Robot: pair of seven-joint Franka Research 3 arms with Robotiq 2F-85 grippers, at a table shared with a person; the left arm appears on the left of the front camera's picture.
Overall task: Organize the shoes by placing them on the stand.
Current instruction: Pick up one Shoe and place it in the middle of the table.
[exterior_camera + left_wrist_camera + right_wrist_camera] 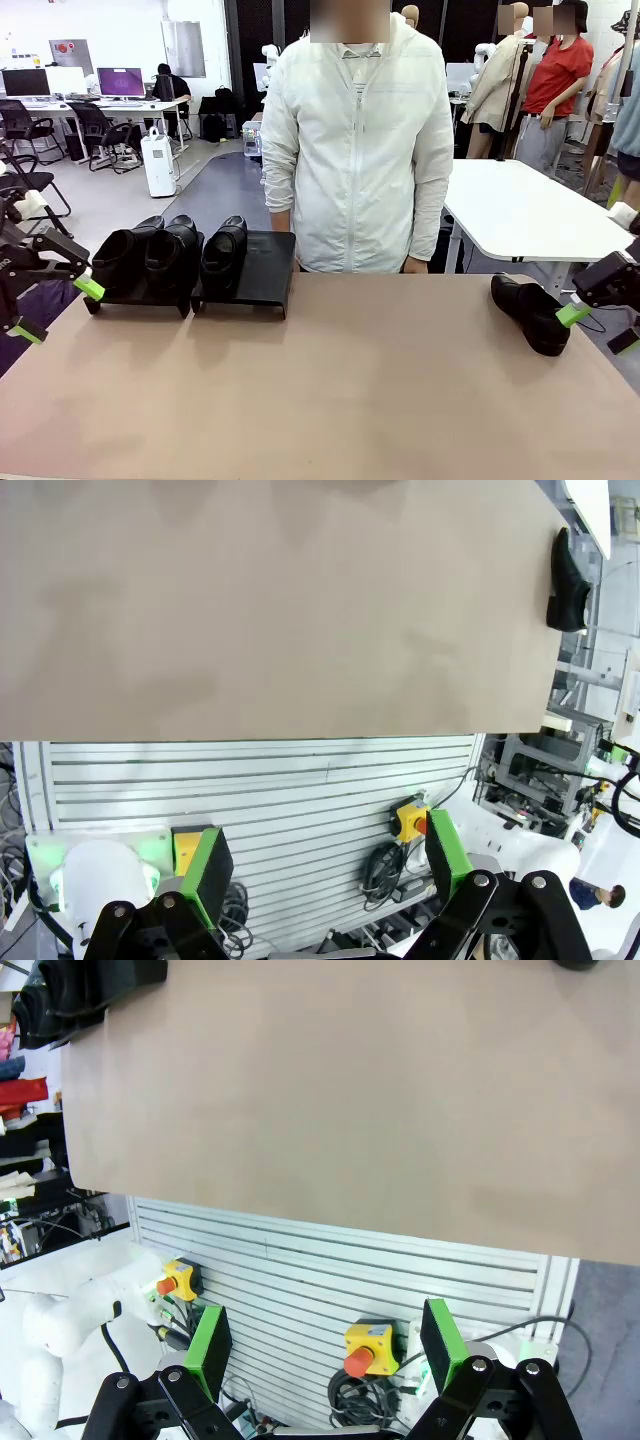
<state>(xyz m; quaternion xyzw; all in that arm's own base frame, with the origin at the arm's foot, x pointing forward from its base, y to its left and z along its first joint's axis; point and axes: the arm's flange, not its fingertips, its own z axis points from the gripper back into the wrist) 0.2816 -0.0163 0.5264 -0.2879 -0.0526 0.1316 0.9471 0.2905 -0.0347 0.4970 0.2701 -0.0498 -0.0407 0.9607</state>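
Observation:
Two black shoes stand side by side on the left stand. A third shoe sits on the left half of the right stand, whose right half is bare. Another black shoe lies on the table at the far right, just left of my open right gripper. My left gripper hangs open at the table's left edge, beside the left stand. In the left wrist view the gripper is open over the table's edge, with the lone shoe far off. The right wrist view shows the gripper open and the shoes on the stand at the top left.
A person in a white jacket stands at the far edge, hands down by the table. The beige tabletop stretches bare between the stands and the lone shoe. A white table stands behind on the right. Emergency-stop buttons sit below the table's near edge.

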